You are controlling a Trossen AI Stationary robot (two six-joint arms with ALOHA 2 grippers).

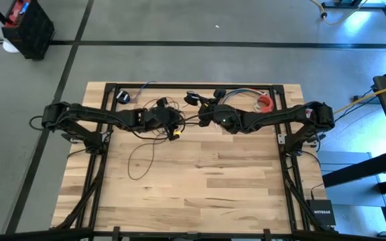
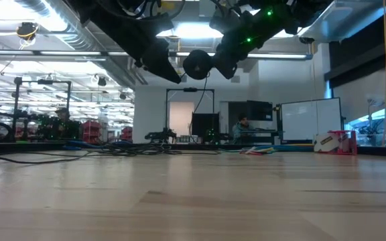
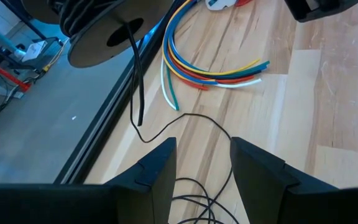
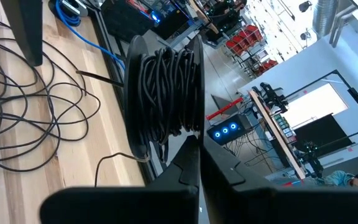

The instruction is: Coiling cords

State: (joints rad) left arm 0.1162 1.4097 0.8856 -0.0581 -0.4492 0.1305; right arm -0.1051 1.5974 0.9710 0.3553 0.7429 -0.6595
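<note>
Because the cord (image 1: 143,150) is thin, light and limp, it will likely snag on its own loops, so take it by a single strand. Much of it lies loose at far left; the rest is wound on a spool (image 4: 166,99) held up at the far middle. The right gripper (image 4: 197,163) is clenched against the spool; the left gripper (image 3: 204,163) hangs released above the strands. Both wrist views show the windings; the low view shows the spool off the table (image 2: 200,201).

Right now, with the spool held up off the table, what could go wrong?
The right gripper pinches only the rim of the spool, so it may slip or twist. The loose cord lies in crossing loops and could knot when pulled. The cord may also snag the multicoloured wires.
</note>
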